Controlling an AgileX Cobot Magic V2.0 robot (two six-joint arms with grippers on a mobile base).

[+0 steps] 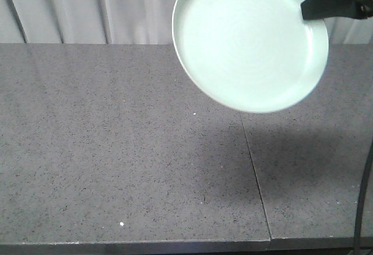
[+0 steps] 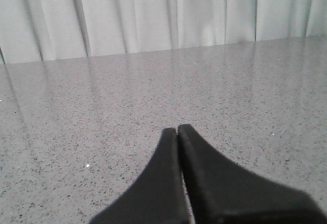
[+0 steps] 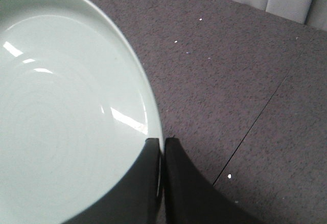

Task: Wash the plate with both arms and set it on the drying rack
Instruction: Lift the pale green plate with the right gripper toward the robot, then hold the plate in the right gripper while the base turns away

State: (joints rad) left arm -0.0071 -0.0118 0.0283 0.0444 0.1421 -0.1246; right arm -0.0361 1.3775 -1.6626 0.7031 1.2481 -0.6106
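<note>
One hand carries the whole load: your black right hand (image 3: 162,141) pinches the round pale mint-green plate (image 1: 250,42) on its low rim at about two o'clock. The plate hangs tilted, clear above the speckled grey stone worktop (image 1: 116,150). Your black left hand (image 2: 177,130) is pressed together and empty. A single pinch on a smooth rim looks prone to swing, so go slowly, hold the tilt, and bring the left in to support the edge near eight o'clock.

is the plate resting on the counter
No, the plate hangs above the counter, pinched at its rim by the right gripper.
</note>
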